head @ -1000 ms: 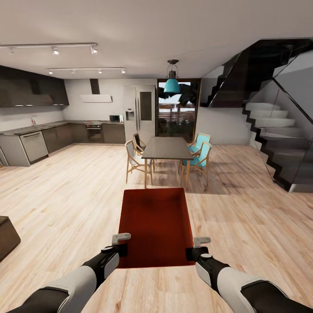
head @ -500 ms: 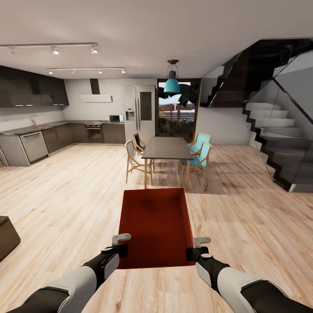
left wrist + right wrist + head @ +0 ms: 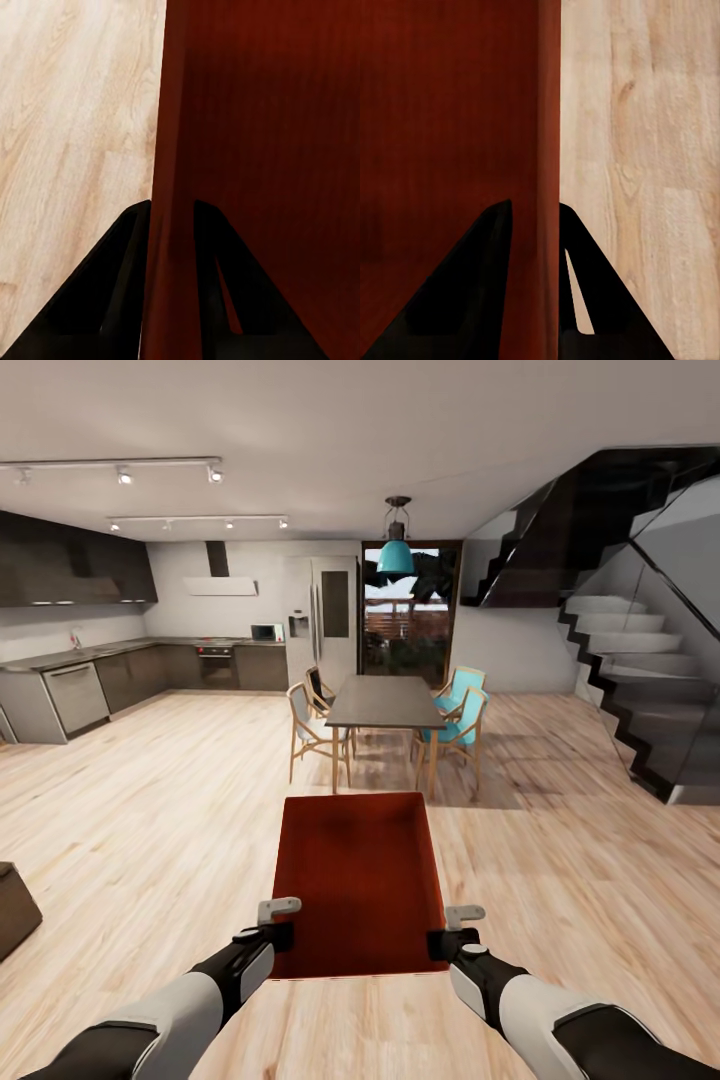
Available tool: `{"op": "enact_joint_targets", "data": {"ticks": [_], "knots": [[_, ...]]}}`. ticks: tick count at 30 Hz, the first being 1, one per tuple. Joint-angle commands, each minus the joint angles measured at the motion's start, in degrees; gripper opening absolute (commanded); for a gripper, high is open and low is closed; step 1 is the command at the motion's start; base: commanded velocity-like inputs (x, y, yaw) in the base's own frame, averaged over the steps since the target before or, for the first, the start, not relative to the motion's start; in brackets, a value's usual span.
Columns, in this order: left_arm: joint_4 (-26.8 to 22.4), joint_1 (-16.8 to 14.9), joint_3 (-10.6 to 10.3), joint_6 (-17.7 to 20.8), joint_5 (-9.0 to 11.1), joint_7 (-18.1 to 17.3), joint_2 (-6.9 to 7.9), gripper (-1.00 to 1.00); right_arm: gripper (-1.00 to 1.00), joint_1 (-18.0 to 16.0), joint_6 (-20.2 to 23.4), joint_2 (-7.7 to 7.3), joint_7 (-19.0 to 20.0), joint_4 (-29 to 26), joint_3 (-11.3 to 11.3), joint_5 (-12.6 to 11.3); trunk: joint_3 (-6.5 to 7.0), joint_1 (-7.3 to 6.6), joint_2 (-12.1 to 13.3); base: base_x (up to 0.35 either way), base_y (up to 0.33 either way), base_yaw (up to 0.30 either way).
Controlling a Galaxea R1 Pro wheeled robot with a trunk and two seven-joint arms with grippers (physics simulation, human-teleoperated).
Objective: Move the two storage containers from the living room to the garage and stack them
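Dead ahead at 12 o'clock, red bin [image 3: 358,880] carried level above wood floor [image 3: 150,830]. Left gripper [image 3: 272,930] clamped on its left wall, right gripper [image 3: 452,932] clamped on its right wall. Dining table [image 3: 385,702] beyond, kitchen at 10 o'clock, stairs [image 3: 640,670] at 2 o'clock.

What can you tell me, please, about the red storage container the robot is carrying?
The storage container is a red-orange, open-top rectangular bin with thin plain walls and a smooth, plastic-looking surface; its inside is bare. It is held level above the light wood plank floor, long axis pointing away from the robot toward the dining table. The left gripper pinches its left long wall, one finger inside and one outside, and the right gripper clamps the right wall the same way, both near the container's near end. Nothing else touches it.
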Motion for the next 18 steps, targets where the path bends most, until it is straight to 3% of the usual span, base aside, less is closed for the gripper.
{"op": "enact_joint_targets", "data": {"ticks": [1,12,18], "knots": [[-0.3,0.0,0.6,-0.7,-0.7,2.2,0.96,-1.00,-1.00,0.0,-0.2,0.05,0.1,0.2,-1.6,-0.4,-0.02,0.05,0.0,0.303,0.000,0.000],[-0.3,0.0,0.6,-0.6,-0.7,2.3,0.96,-1.00,-1.00,0.0,-0.1,0.16,0.1,0.2,-1.6,-0.4,-0.02,0.05,0.0,0.320,0.000,-0.003],[-0.3,0.0,0.6,-0.7,-0.7,2.3,0.98,-1.00,-1.00,0.0,0.0,0.22,0.0,0.2,-1.6,-0.5,-0.02,0.05,0.0,0.323,0.000,-0.193]]}}
